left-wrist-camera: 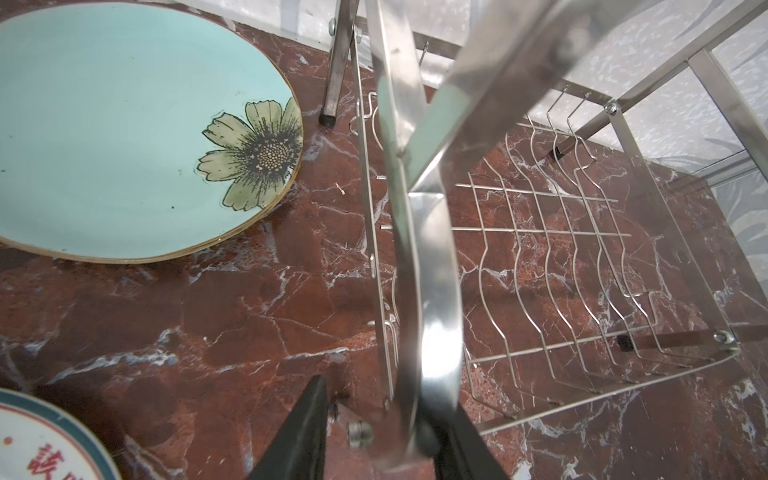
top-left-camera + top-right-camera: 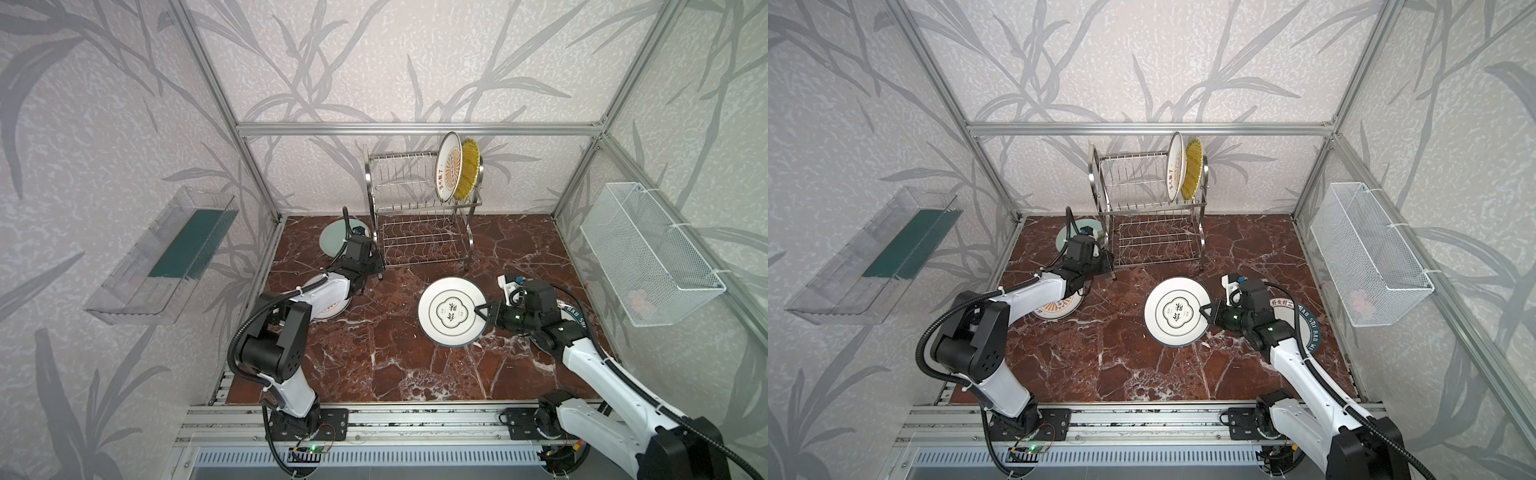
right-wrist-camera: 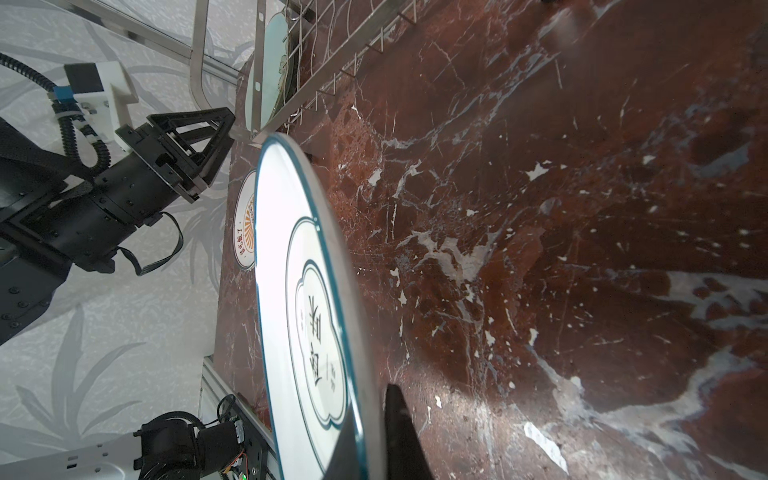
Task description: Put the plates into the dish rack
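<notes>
Just in front of the dish rack (image 2: 419, 208), toward its right end, the white quatrefoil plate (image 2: 452, 311) is held by its rim in the right gripper (image 2: 478, 309). The gripper's fingers are pinched onto the plate's edge, one over the face and one beneath. The plate is kept face up and appears lifted off the red marble tabletop (image 2: 395, 365), with a shadow seen below it. On the rack's upper tier, at its right end, a white sunburst plate (image 2: 449, 166) and the yellow ribbed plate (image 2: 467, 170) are stood on edge side by side. At the rack's front left leg the left gripper (image 2: 376, 266) is placed. In the left wrist view its fingers (image 1: 307, 428) are seen spread to either side of the curved side frame, with a gap showing on one side. Just left of the rack the pale mint flower plate (image 1: 124, 124) is laid flat. Farther out, in front of the rack's left end, a second sunburst plate (image 2: 328, 307) is partly covered by the left arm. In front of the rack and to its right, the teal lettered plate (image 2: 1308, 328) is partly covered by the right arm. A clear plastic tray (image 2: 166, 257) is mounted on the wall well left of the rack, and a white mesh basket (image 2: 648, 249) on the wall well to its right.
</notes>
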